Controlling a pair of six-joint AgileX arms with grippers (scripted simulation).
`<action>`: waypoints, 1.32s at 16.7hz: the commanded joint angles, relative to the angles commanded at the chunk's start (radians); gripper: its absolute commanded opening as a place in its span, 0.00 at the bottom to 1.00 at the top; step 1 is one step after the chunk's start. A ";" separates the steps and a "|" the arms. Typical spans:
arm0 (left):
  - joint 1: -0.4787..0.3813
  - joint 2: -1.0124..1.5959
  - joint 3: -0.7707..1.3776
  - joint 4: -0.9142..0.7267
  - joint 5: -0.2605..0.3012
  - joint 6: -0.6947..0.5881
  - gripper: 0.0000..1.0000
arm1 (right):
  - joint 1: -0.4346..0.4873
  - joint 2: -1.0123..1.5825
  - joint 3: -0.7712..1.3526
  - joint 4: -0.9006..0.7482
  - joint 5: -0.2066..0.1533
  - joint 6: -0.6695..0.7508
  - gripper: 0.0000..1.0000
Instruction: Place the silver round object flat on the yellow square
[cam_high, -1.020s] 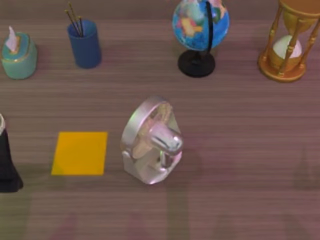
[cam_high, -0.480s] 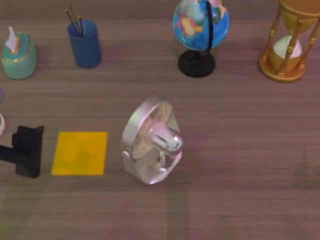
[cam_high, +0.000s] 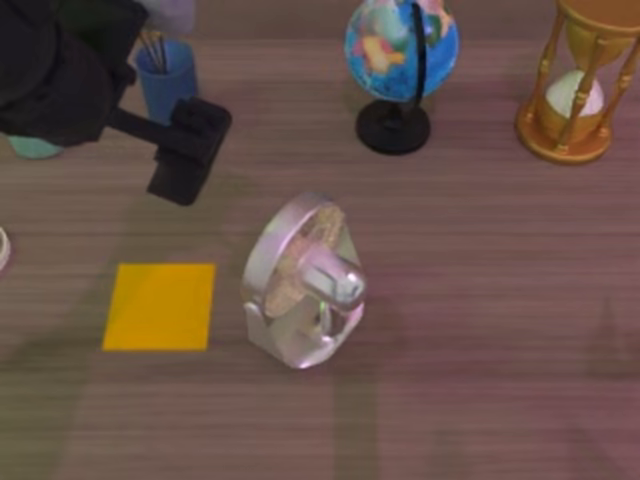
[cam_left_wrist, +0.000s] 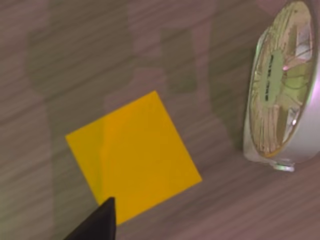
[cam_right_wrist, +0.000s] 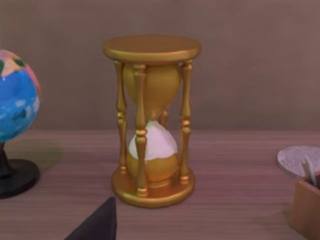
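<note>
The silver fan (cam_high: 303, 281) stands upright on its base at the table's middle, its ring guard facing left toward the yellow square (cam_high: 160, 306), a small gap between them. My left gripper (cam_high: 187, 152) hovers at the back left, well behind both and touching neither. In the left wrist view the yellow square (cam_left_wrist: 134, 157) and the fan (cam_left_wrist: 285, 90) lie below, with one dark fingertip (cam_left_wrist: 99, 224) at the edge and nothing held. My right arm is out of the top view; one fingertip (cam_right_wrist: 100, 225) shows before the hourglass.
At the back stand a blue globe (cam_high: 400, 60) on a black stand, a golden hourglass (cam_high: 580, 80) and a blue pen cup (cam_high: 165, 85) partly under my left arm. A teal box (cam_high: 35, 148) is mostly hidden by it.
My left arm has swung from the table's left edge beside the yellow square up and back, over the pen cup. The fan and square have not moved.
</note>
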 joint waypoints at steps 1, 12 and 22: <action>-0.024 0.096 0.096 -0.059 -0.003 -0.004 1.00 | 0.000 0.000 0.000 0.000 0.000 0.000 1.00; -0.184 0.743 0.713 -0.447 -0.044 -0.033 1.00 | 0.000 0.000 0.000 0.000 0.000 0.000 1.00; -0.181 0.725 0.592 -0.344 -0.044 -0.031 1.00 | 0.000 0.000 0.000 0.000 0.000 0.000 1.00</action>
